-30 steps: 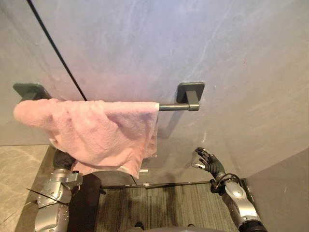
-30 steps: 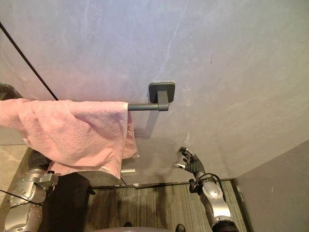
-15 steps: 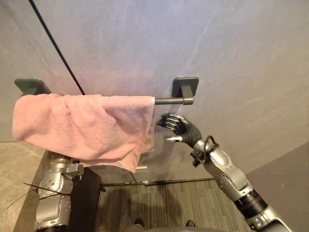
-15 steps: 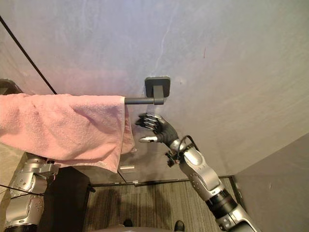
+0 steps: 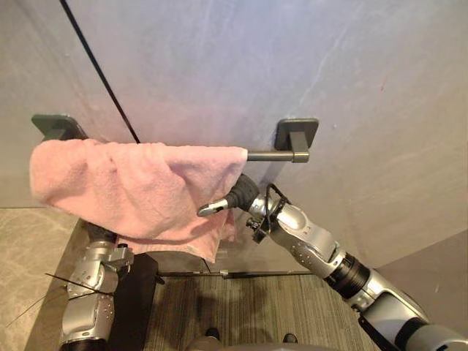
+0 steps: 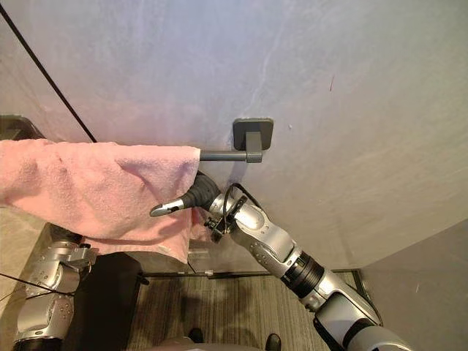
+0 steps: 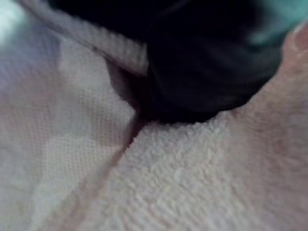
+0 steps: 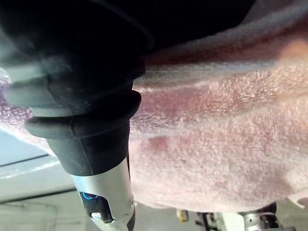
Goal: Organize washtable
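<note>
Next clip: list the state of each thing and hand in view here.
Pink terry towel: draped over the bar, bunched, lower edge uneven.
Dark grey wall-mounted towel bar: level, right end bare.
Right hand: at the towel's right edge, thumb in front, grip unreadable.
Left hand: under the towel's lower edge, grip unreadable.

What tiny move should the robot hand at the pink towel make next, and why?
Probably pinch the right edge of the towel and draw it a little along the rail. The right robot hand meets the cloth there, the towel hangs bunched and uneven, and the rail is bare near its right bracket.
</note>
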Robot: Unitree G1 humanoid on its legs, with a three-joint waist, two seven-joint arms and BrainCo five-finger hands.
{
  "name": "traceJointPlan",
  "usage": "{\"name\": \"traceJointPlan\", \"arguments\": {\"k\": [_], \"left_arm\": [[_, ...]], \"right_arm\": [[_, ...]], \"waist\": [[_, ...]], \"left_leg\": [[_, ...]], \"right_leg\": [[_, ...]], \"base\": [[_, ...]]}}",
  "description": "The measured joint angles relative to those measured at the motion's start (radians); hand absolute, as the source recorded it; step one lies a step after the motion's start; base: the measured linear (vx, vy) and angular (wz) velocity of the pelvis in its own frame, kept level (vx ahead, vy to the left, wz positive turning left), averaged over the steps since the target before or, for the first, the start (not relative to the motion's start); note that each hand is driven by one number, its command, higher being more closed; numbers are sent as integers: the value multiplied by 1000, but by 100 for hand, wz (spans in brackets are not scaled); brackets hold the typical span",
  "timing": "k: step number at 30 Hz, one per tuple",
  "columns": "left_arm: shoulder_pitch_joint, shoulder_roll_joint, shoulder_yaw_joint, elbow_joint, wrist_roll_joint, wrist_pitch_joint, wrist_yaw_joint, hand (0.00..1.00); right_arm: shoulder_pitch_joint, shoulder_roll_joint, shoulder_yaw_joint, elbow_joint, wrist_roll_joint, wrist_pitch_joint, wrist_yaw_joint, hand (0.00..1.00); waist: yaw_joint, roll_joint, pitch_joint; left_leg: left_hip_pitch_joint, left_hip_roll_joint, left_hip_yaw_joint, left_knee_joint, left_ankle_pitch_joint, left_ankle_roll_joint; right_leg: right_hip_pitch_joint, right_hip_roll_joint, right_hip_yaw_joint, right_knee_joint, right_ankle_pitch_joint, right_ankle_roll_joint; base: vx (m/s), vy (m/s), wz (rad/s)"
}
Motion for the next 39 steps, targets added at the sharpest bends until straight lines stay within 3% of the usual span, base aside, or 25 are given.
{"name": "traceJointPlan", "arguments": {"k": [9, 19, 28, 39], "left_arm": [[-7, -15, 3, 21, 1, 0, 12, 100], [-32, -50, 21, 33, 22, 1, 12, 100], [-45, -93, 51, 60, 45, 2, 9, 100], [-48, -129, 52, 60, 65, 2, 9, 100]], "right_arm": [[-4, 31, 3, 37, -53, 0, -34, 100], [94, 70, -126, 32, -156, -7, -28, 100], [140, 69, -205, 19, -179, -14, -18, 100], [177, 64, -232, -2, -179, -26, -10, 100]], "waist": [[-6, 2, 1], [-25, 6, 3], [-48, 14, 7], [-47, 22, 8]], "left_leg": [[0, -2, 0, -1, 2, 3], [11, -4, -13, -1, 8, 7], [17, -6, -7, -22, 22, 3], [18, -5, -2, -22, 24, 1]], "right_leg": [[0, -3, -3, 0, 3, 0], [19, -5, -26, 1, 3, 0], [18, -4, -24, -12, 3, 0], [18, -2, -23, -16, 3, 1]], "base": [[-36, -30, 0], [-38, -34, 4], [-57, -38, -3], [-16, -20, -1]]}}
